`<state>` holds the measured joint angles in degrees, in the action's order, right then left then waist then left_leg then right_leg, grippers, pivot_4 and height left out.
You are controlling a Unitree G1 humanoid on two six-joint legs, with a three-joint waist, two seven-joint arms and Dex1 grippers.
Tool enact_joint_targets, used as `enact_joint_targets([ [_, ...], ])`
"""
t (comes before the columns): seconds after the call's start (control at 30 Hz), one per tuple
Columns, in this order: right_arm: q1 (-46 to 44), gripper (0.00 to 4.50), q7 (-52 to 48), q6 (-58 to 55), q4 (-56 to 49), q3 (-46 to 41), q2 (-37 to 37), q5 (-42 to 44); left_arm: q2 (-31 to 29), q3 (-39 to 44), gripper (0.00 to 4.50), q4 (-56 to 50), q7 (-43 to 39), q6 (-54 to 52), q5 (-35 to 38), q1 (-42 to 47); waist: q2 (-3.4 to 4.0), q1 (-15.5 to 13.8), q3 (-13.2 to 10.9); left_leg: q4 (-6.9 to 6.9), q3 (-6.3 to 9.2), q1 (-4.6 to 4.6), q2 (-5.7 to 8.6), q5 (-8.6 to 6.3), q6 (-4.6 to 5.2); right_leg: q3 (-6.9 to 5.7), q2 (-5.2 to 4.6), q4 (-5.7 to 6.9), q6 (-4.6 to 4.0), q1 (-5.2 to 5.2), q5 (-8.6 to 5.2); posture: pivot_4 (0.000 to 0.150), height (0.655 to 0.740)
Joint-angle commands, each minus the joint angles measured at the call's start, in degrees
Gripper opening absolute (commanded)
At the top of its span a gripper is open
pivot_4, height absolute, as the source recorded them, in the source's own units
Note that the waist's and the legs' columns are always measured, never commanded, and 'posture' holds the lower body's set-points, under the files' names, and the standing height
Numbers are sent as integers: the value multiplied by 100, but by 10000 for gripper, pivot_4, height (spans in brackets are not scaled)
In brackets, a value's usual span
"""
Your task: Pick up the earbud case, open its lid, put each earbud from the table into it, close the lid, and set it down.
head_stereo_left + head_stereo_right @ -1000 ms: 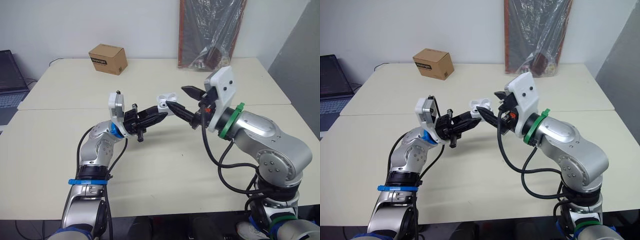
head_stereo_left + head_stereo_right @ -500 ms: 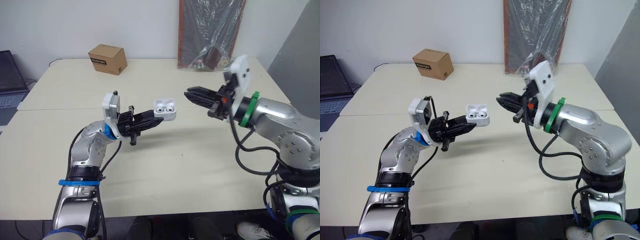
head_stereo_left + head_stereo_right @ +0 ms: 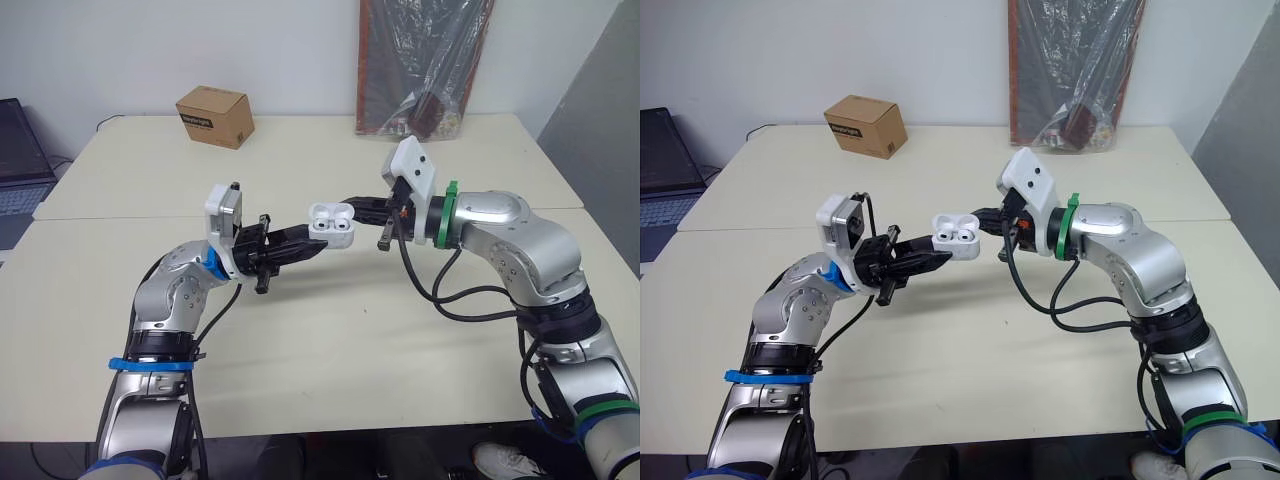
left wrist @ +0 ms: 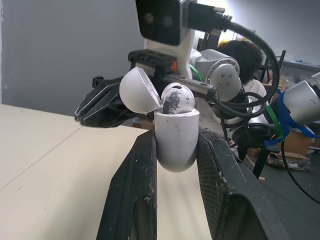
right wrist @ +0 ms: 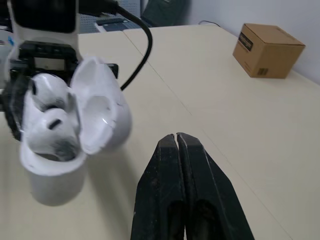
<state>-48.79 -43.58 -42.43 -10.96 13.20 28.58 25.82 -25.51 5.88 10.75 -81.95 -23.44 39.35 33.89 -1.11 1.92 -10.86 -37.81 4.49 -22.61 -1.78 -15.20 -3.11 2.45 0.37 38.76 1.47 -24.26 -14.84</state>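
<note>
The white earbud case [image 3: 330, 222] hangs above the table's middle with my left gripper [image 3: 318, 240] shut on its lower body. Its lid [image 4: 140, 90] stands open, hinged back toward the table's far side. Two white earbuds [image 5: 54, 125] sit in the case's sockets. In the left wrist view the black fingers [image 4: 132, 190] clamp the case body [image 4: 175, 137] from both sides. My right gripper [image 3: 352, 203] is shut with nothing in it, its tip just behind the lid. The right wrist view shows its closed fingers [image 5: 177, 150] beside the open case [image 5: 55, 170].
A brown cardboard box [image 3: 214, 116] stands at the table's far left. A laptop [image 3: 20, 160] sits off the left edge. A dark board in clear plastic [image 3: 420, 70] leans on the wall at the back right. A seam [image 3: 130, 215] crosses the tabletop.
My right gripper drew back to the right, then came in again and is now shut behind the case lid. The left arm shifted the case slightly, keeping its grip.
</note>
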Motion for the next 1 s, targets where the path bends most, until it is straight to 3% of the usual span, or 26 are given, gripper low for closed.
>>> enact_joint_targets([
  [0.03,-179,492,-123,87,-258,-127,-39,20,-57,39,8186,-181,-4,23,60,-7,0,-1,0,0,0,0,0,0,0,0,0,1,0,0,0,1500,7400],
  [1.0,91,492,-311,145,-964,-302,-57,112,-15,186,8186,120,290,50,54,143,0,-4,0,-3,0,2,0,0,0,0,0,7,-3,0,2,1500,7400],
])
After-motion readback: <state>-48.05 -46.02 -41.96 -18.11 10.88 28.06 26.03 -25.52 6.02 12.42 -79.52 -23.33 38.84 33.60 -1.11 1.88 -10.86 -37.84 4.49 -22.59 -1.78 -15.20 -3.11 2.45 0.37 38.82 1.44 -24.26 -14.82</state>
